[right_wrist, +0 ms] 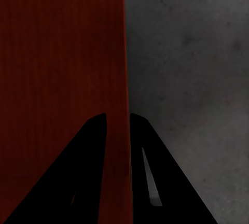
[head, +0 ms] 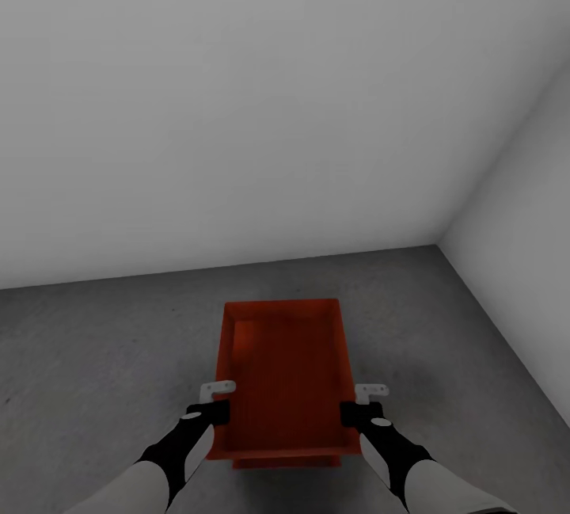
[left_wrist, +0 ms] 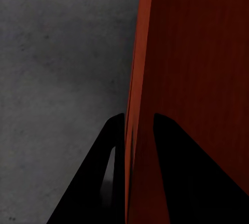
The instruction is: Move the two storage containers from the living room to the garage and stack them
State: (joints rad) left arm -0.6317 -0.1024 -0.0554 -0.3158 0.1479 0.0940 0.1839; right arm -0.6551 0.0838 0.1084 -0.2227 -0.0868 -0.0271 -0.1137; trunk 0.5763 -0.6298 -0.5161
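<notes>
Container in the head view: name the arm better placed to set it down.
Neither alone: left tool and right tool each clamp a side wall of the container above the floor; lower with both.

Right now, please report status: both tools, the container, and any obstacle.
Left tool and right tool each shut on a side wall of the orange-red rectangular lidless container. Container over dark grey concrete-like floor, a second red edge beneath. No obstacle seen.

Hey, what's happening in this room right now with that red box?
The robot holds one orange-red storage container with both arms over the dark grey floor, near a corner of white walls. The left gripper and right gripper each have their fingers clamped over a side wall. A second red edge peeks out beneath it.
</notes>
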